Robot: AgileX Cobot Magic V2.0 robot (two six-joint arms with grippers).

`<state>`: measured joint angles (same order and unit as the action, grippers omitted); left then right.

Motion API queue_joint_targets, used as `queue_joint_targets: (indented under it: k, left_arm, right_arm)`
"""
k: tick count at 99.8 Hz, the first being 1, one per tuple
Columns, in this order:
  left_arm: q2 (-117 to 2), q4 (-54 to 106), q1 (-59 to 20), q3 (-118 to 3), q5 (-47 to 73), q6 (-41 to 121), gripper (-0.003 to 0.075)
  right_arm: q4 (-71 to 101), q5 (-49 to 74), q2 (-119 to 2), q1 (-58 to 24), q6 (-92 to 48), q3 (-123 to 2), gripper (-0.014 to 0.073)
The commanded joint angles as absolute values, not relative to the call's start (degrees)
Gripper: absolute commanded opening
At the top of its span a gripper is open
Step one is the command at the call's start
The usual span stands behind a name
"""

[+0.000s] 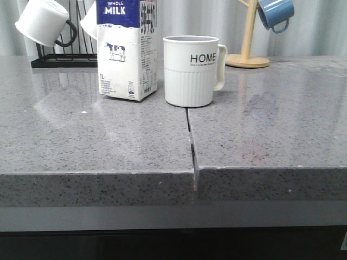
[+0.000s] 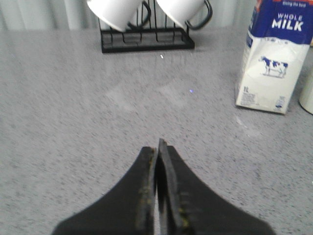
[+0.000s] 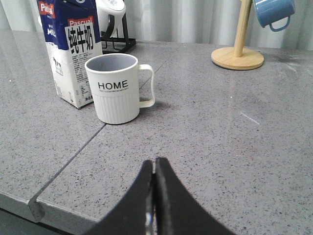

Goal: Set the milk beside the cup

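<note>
The milk [image 1: 128,51], a tall white carton with a dark blue top and a cow picture, stands upright on the grey counter just left of the cup [image 1: 190,70]. The cup is a white ribbed mug marked "HOME", its handle pointing right. A small gap separates them. The milk [image 2: 271,58] also shows in the left wrist view, and both milk [image 3: 71,54] and cup [image 3: 117,88] in the right wrist view. My left gripper [image 2: 157,147] is shut and empty, well back from the carton. My right gripper [image 3: 155,164] is shut and empty, short of the cup. Neither gripper appears in the front view.
A black rack [image 1: 62,57] with white mugs [image 1: 43,21] stands at the back left. A wooden mug tree [image 1: 248,54] carrying a blue mug [image 1: 275,13] stands at the back right. A seam [image 1: 191,141] splits the counter, running from the cup to the front edge.
</note>
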<state>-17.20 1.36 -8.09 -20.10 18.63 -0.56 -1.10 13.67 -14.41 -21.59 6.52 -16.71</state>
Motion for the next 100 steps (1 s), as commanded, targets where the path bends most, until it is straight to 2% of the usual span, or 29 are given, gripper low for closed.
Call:
queue_joint_targets:
  k: [1,41,66,85,100]
  left_arm:
    - [-14.53,-0.49,-6.88,-20.66,14.57,-1.15,-0.0021]
    - [-5.2,-0.63,-2.5,-14.35,14.07,-1.15,-0.0021]
    - [2.21,0.5,-0.97,-3.44,5.43,-1.15,-0.0021]
    - [2.12,0.75,-0.41,2.65,-0.42,-1.15,-0.0021]
    - [2.12,0.75,-0.41,2.46,0.89,-0.61,-0.0021]
  right_arm:
    - [-0.9,9.21,-14.69,-21.52,6.48,-18.22,-0.0068]
    - [-0.9,9.21,-14.69,-21.52,6.48,-18.22,-0.0068]
    - [-0.9,9.21,-14.69,-21.52,6.48,-18.22,-0.0068]
    - [-0.9,9.29,-14.69,-21.52,6.48,-18.22,-0.0068]
    - [-0.9,9.31,-14.69,-21.52,6.48,-18.22,-0.0068]
